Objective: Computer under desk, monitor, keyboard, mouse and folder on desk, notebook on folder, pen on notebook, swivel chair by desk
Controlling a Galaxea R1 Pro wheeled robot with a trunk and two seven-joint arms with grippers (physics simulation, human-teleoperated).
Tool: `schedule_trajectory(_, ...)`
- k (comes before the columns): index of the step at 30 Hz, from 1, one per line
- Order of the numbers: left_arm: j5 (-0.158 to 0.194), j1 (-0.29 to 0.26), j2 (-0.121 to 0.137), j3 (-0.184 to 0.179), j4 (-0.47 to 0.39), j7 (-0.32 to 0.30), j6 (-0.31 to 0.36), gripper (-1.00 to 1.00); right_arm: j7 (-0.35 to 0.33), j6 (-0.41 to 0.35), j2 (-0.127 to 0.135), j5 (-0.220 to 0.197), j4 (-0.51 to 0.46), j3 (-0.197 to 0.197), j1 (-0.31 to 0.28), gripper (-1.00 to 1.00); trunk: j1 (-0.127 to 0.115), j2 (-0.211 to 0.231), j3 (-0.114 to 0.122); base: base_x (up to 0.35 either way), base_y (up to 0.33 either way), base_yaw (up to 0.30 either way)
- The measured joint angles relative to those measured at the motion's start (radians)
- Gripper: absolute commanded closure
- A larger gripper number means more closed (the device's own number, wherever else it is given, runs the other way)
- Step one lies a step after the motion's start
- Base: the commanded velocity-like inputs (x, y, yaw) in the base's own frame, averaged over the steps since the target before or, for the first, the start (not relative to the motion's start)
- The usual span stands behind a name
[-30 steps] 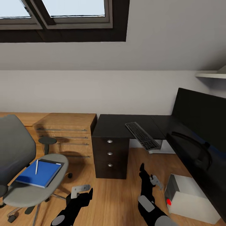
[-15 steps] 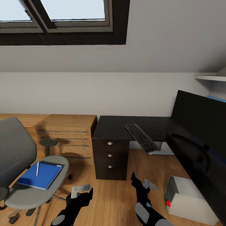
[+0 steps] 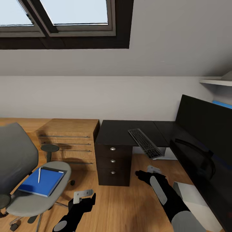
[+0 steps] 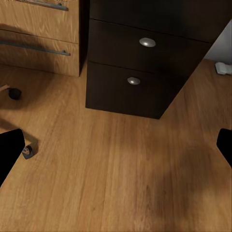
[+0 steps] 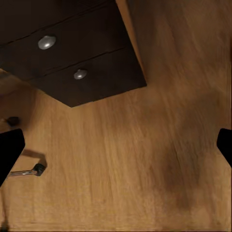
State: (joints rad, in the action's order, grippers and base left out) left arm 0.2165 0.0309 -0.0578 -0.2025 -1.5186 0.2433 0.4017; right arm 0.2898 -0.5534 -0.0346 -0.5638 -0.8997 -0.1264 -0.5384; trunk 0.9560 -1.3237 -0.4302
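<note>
- swivel chair point(image 3: 22, 167) is sitting far left, well apart from the table point(image 3: 129, 130); the blue folder point(image 3: 41, 182) is lying on its seat with a grey notebook edge point(image 3: 53, 169) peeking out under it and the pen point(image 3: 39, 175) on top. None of it has been handled compared with a second ago; it is only sliding slightly in the head view as the camera drifts.
- left pincer point(image 3: 84, 197) is hanging low over the wood floor point(image 3: 119, 206), same pose as a second ago. In the left wrist view its dark fingertips point(image 4: 10, 152) are sitting at the two frame edges, so the jaws are spread wide, holding nothing.
- keyboard point(image 3: 145, 143) is lying on the table's black top, one end overhanging the edge, unmoved.
- right pincer point(image 3: 151, 170) is the real change: the arm is swinging up and forward toward the drawer unit point(image 3: 112, 161). In the right wrist view the dark tips point(image 5: 9, 152) are likewise wide apart and empty.
- monitor point(image 3: 206, 132) is standing on the table at far right.
- Judgement: still approach and positioning; no object step is started.
- Wrist views are giving the drawer knobs point(image 4: 147, 42) and a chair castor point(image 4: 28, 152) close up; the head view alone is giving folder, keyboard and monitor.
</note>
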Motion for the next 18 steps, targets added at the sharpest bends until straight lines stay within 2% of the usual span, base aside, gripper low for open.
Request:
schedule_trajectory(2, 0.0, 0.0, 0.0, -0.001, 0.0, 0.0, 0.0, -1.0, 0.005, -0.087, 0.031, 0.002, -0.096, 0.002, 0.022, -1.0, 0.0, 0.0, 0.0, 0.0, 0.0, 0.0)
schedule_trajectory(7, 0.001, 0.0, 0.0, -0.003, 0.0, 0.0, 0.0, -1.0, 0.009, -0.16, 0.075, 0.001, -0.256, 0.005, 0.07, -1.0, 0.0, 0.0, 0.0, 0.0, 0.0, 0.0)
schedule_trajectory(13, 0.001, 0.0, -0.001, -0.004, 0.0, 0.0, 0.0, -1.0, 0.011, -0.176, 0.089, 0.005, -0.373, 0.004, 0.131, -1.0, 0.0, 0.0, 0.0, 0.0, 0.0, -0.001)
schedule_trajectory(18, 0.001, 0.0, -0.001, -0.004, 0.0, 0.0, 0.0, -1.0, 0.011, -0.177, 0.092, 0.006, -0.419, 0.003, 0.154, -1.0, 0.0, 0.0, 0.002, 0.0, 0.0, -0.086)
